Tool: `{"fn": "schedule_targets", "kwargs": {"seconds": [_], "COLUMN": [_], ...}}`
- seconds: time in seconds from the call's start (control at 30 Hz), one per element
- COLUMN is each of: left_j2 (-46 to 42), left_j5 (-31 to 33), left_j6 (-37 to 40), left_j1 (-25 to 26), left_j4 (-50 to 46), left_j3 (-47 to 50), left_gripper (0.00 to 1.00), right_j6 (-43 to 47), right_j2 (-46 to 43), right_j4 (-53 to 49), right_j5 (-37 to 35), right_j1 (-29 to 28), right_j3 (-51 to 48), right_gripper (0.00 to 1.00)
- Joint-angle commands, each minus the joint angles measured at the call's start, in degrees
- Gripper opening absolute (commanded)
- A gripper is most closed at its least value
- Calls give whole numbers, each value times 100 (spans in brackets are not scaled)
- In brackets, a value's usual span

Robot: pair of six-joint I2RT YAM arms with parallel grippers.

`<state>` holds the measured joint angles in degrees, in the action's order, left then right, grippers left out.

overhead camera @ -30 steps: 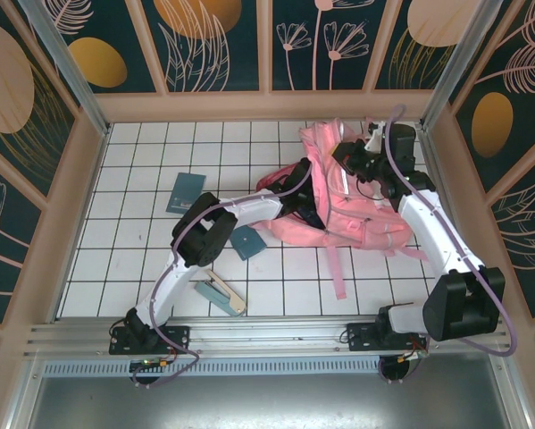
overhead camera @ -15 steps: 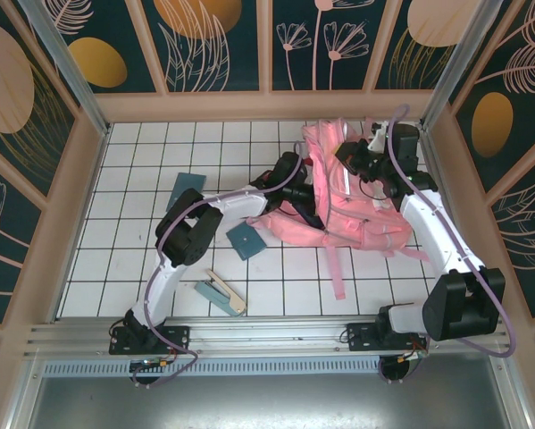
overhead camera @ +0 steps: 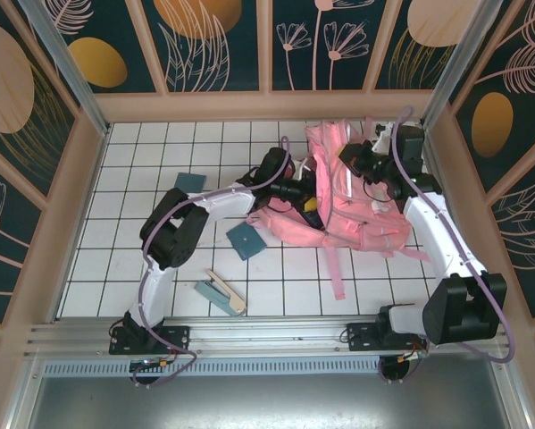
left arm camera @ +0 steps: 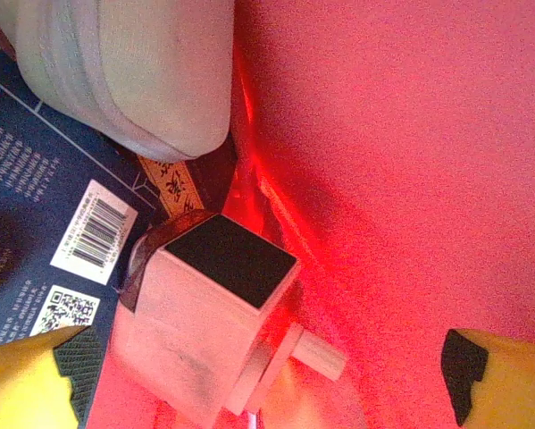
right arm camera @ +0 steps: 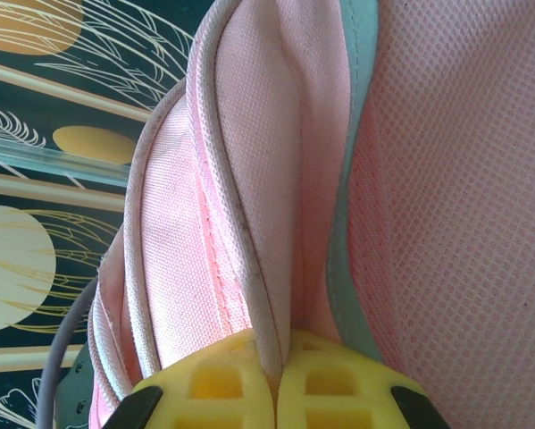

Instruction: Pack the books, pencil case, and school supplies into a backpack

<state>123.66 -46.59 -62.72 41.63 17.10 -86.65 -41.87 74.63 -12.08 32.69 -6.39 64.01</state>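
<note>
Left wrist view: pink piece (left arm camera: pixel 213 313) lies inside backpack (left arm camera: pixel 410 134), by pencil case (left arm camera: pixel 133 71) & navy book (left arm camera: pixel 35 214). The left gripper (left arm camera: pixel 267 375) is spread wide, 1 finger each side of it, not touching. The right gripper (right arm camera: pixel 276 380) is clamped on backpack's rim seam. Best, I'd say: pull left straight out, no fabric snag.

White tiled floor (overhead camera: pixel 115 259), dark teal walls (overhead camera: pixel 240 54) w/ gold floral print, alu rail (overhead camera: pixel 267 332) nr front

Backpack (overhead camera: pixel 365 219) blocks 2 o'clock; teal square (overhead camera: pixel 246 239) and stapler-like tool (overhead camera: pixel 221 293) obstruct centre and 7 o'clock. Tiled floor (overhead camera: pixel 97 223) passable at 9 o'clock.
</note>
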Motion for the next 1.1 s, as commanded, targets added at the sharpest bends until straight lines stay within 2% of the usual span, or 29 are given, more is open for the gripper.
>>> {"fn": "schedule_targets", "kwargs": {"seconds": [0.0, 0.23, 0.37, 0.47, 0.5, 0.57, 0.63, 0.8, 0.9, 0.97, 1.07], "left_j2": [-463, -1022, -1565, -2089, -2275, -2509, -2815, -3217, -3225, -3308, -3688], "left_j5": [-41, 516, 1455, 2528, 3088, 4133, 4884, 5551, 5885, 5841, 5827], "left_j6": [279, 893, 1595, 1962, 1982, 1794, 1616, 1151, 711, 731, 622], "left_j1": [-19, -162, -188, -182, -181, -195, -191, -221, -218, -222, -225], "left_j4": [-47, -776, -1708, -2473, -2733, -3401, -4004, -5054, -6243, -6785, -7111], "left_j3": [94, 589, 597, 673, 704, 712, 641, 765, 635, 744, 1290], "left_gripper": [99, 99, 99, 98, 99, 99, 99, 98, 98, 98, 98], "right_j6": [154, 215, 205, 255, 282, 352, 409, 599, 717, 775, 820], "right_j2": [-282, -361, -359, -369, -379, -409, -445, -550, -628, -664, -676], "right_j4": [561, 462, 478, 418, 395, 340, 284, 109, -80, -171, -225], "right_j5": [168, 141, 210, 238, 232, 205, 183, 52, -111, -166, -179], "right_j1": [53, 147, 152, 168, 181, 196, 206, 208, 207, 206, 190], "right_j3": [98, 103, 90, 103, 114, 116, 104, 51, 39, 35, 0], "right_gripper": [0, 0, 0, 0, 0, 0, 0, 0, 0, 0, 0]}}
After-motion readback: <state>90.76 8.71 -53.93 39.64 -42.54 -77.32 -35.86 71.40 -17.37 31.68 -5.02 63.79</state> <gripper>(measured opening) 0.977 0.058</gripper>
